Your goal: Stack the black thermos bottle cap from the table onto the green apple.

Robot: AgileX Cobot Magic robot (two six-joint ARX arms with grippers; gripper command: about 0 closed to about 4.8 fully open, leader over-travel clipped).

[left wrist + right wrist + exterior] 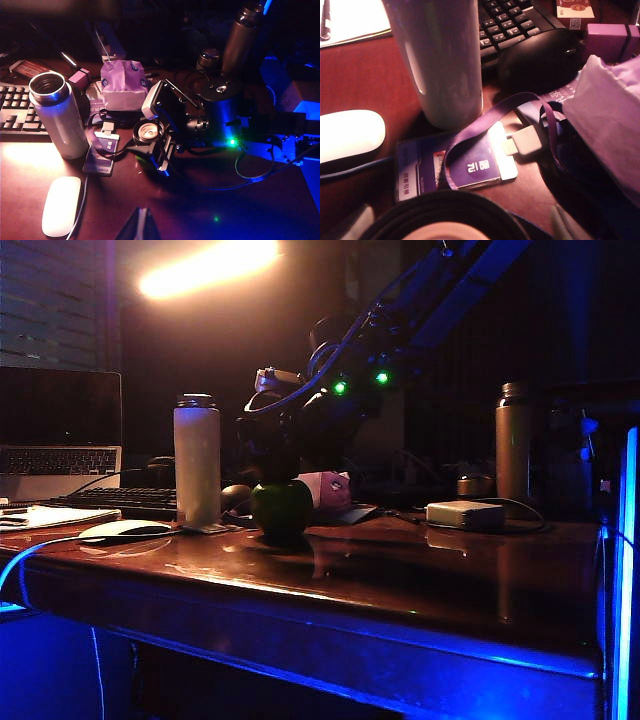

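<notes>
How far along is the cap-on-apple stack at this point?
Done: the black thermos bottle cap sits, open side up, on the green apple. In hand: the right end effector brackets the cap, fingers apparently standing off it, so it looks released. Left: pull that arm clear without tipping the cap. The left end effector hangs idle near the white mouse, away from the apple.

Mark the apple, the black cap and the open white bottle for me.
green apple [282, 506]: exterior view, on its front face.
black cap [148, 132]: left wrist view, on its pale inner face, between the right gripper's fingers.
white bottle [59, 120]: left wrist view, on its side wall.
</notes>
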